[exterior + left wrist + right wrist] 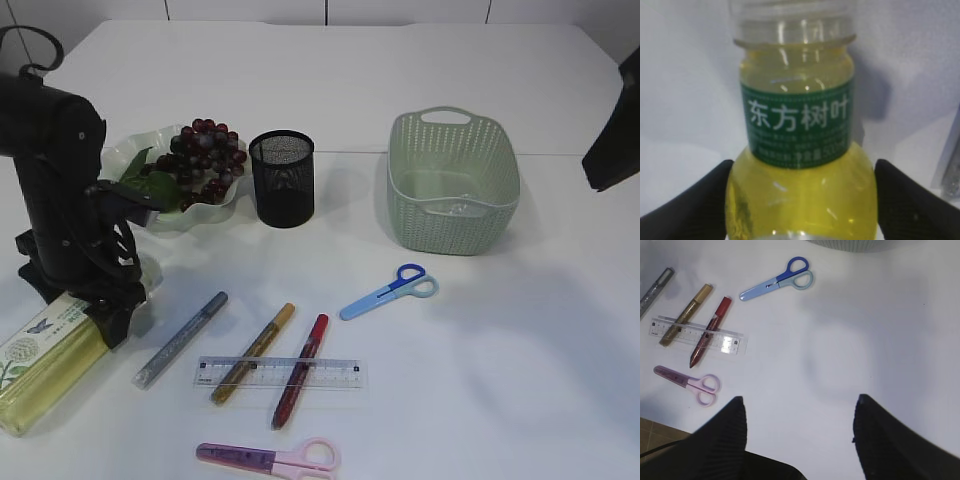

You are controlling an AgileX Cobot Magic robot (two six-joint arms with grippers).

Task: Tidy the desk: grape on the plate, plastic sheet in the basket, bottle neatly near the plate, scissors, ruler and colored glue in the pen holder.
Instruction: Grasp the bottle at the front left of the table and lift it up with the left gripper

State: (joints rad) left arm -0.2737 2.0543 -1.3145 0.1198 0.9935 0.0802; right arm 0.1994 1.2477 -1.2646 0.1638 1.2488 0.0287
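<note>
Worktop [400, 80] is carrying everything, with the basket [455, 180] sitting right of the pen holder [281, 178] and the plate [125, 150] left of it, grapes [208, 150] already lying on the plate. Bottle [45, 365] is lying on its side at the near left edge, and the left tool [802, 200] is straddling its body with both fingers [695, 205] standing wide on either side; whether they are touching the plastic I cannot tell. Closing squarely on the body below the label, then lifting and standing it upright beside the plate, looks like the sound way to do this step, since a flat-sided bottle may twist or slip. Right tool [800, 435] is hovering wide open and empty over bare worktop. Its wrist view and the exterior high view are both showing the blue scissors [777, 281], ruler [697, 333], glue pens [705, 330] and pink scissors [690, 384] from above; only the left wrist view is showing the bottle's green label.
</note>
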